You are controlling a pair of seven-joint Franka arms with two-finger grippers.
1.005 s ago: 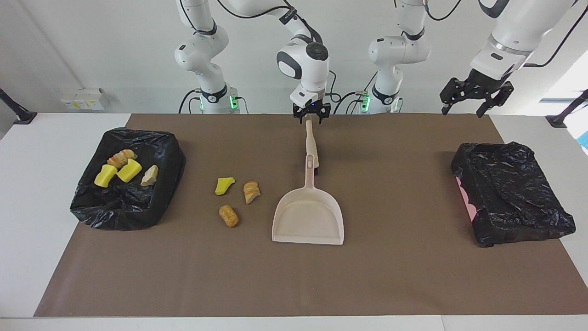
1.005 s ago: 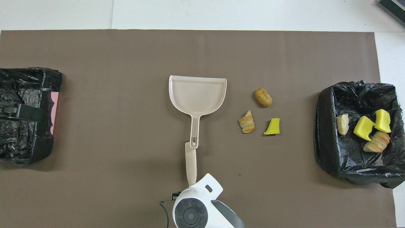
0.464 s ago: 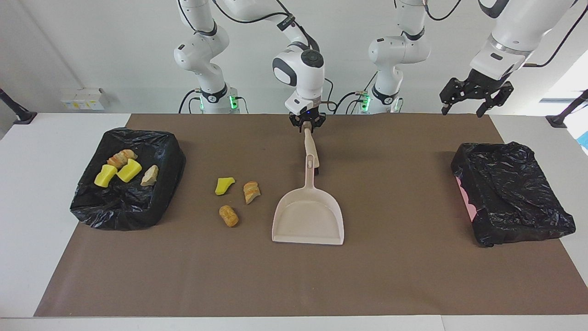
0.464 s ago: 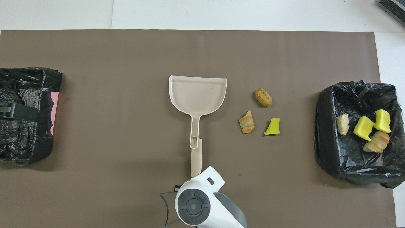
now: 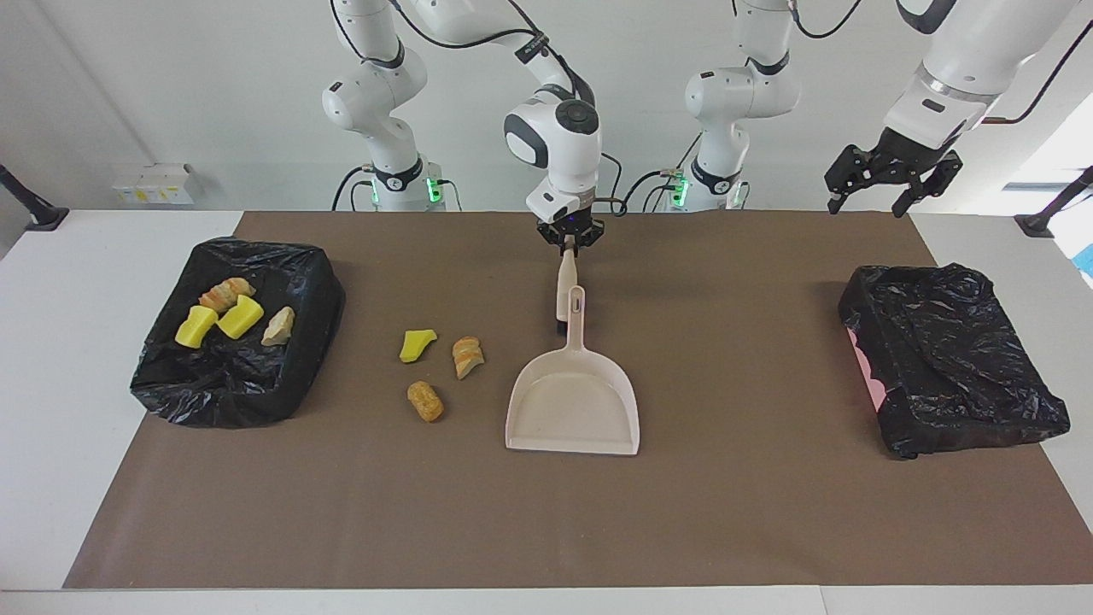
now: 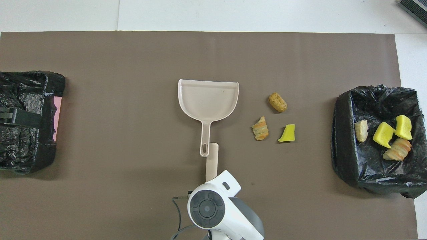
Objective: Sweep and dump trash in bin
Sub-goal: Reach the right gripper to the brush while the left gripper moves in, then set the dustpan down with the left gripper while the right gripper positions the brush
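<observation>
- A white table (image 5: 51,359) is covered by a brown mat (image 5: 726,512) under a white wall (image 5: 213,85).
- Three trash scraps (image 5: 424,400) are seen loose beside the beige dustpan (image 5: 572,410); four are held in the black-lined bin (image 5: 282,393) at the right arm's end.
- The brush handle (image 5: 564,286) is clamped by the right claw (image 5: 569,248).
- The left claw (image 5: 892,175) is held wide over the mat's edge, near the second bin (image 5: 956,367).

A brown mat (image 5: 546,512) covers most of a white table (image 5: 77,410). 1 small white box (image 5: 154,184) with yellow markings sits at the table's edge nearest the robots, toward the right arm's end.
</observation>
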